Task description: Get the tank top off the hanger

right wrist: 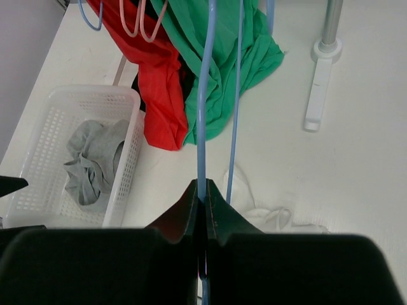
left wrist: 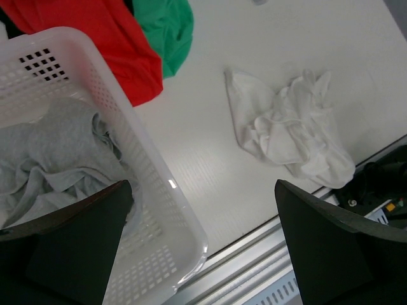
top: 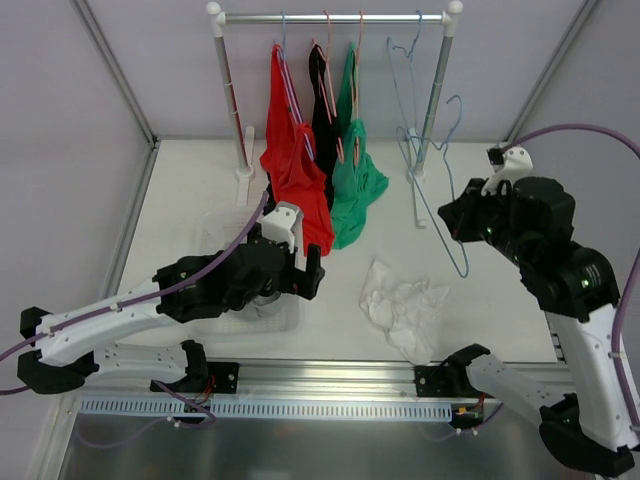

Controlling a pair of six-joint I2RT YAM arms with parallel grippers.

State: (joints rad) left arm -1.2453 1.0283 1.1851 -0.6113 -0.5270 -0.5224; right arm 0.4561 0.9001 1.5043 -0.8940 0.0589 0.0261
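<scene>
A crumpled white tank top (top: 405, 305) lies loose on the table, off any hanger; it also shows in the left wrist view (left wrist: 289, 130) and the right wrist view (right wrist: 273, 219). My right gripper (right wrist: 204, 190) is shut on the wire of a bare blue hanger (right wrist: 202, 127) and holds it above the table, right of the rack (top: 461, 262). My left gripper (left wrist: 203, 190) is open and empty. It hovers over the near right corner of a white basket (left wrist: 159, 171), left of the white top.
A clothes rack (top: 330, 17) at the back holds red (top: 295, 170), black (top: 322, 110) and green (top: 355, 180) tops on hangers, plus a bare blue hanger (top: 408, 90). The basket (top: 285, 318) holds a grey garment (left wrist: 57, 152). A metal rail runs along the near edge.
</scene>
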